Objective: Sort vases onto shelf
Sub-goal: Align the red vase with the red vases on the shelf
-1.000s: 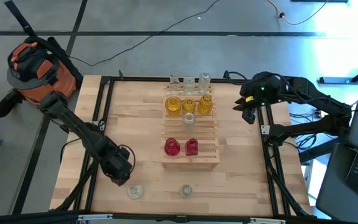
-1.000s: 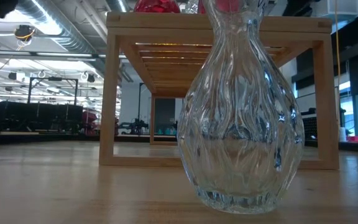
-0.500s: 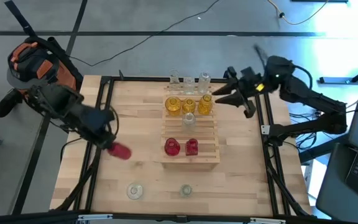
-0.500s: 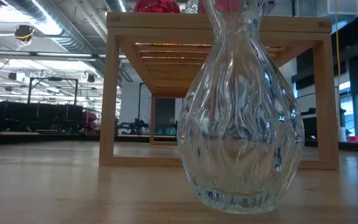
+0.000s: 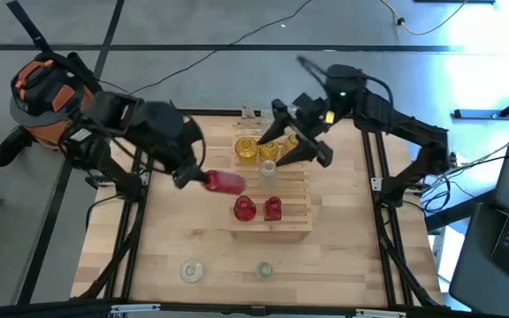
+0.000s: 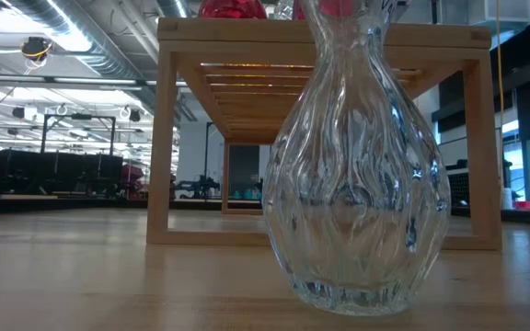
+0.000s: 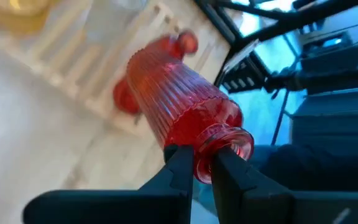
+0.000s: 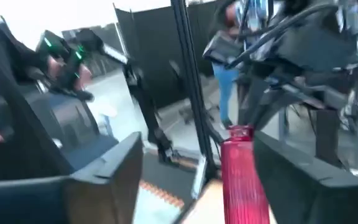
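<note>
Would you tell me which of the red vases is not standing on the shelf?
The ribbed red vase gripped at its neck by the left hand, carried tilted near the shelf; the other two red vases stand upright on its slats.

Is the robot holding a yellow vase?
No, the left end effector grips a red ribbed glass vase by its neck.

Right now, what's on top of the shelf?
On the shelf: two red vases near the front, yellow vases and clear ones farther back. The right gripper hangs over the back, hiding what lies beneath it.
</note>
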Robot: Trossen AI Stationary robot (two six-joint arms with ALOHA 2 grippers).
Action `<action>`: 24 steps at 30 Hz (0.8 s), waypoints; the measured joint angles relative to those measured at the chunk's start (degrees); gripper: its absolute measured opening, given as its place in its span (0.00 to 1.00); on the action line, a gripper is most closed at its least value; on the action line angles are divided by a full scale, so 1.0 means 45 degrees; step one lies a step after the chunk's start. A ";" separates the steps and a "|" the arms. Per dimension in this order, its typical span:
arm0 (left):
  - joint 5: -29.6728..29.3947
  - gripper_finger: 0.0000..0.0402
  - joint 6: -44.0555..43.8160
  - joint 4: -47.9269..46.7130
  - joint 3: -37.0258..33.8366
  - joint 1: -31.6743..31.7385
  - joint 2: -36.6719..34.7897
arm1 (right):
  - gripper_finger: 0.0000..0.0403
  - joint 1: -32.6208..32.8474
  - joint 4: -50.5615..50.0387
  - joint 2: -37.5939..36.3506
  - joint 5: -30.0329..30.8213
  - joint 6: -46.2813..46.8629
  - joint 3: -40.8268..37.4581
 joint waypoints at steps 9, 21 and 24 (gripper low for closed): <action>0.0310 0.06 0.1673 0.0597 -0.0189 0.1353 0.0377 | 0.73 0.1218 -0.7890 0.2361 0.5896 -0.5191 0.5242; 0.0679 0.05 0.2290 0.1979 -0.0194 0.1651 0.0864 | 0.73 0.1728 -0.8964 0.3244 0.6231 -0.5662 0.4846; 0.0891 0.05 0.2337 0.2532 -0.0194 0.1651 0.0931 | 0.74 0.1923 -0.8931 0.3450 0.6171 -0.6176 0.4876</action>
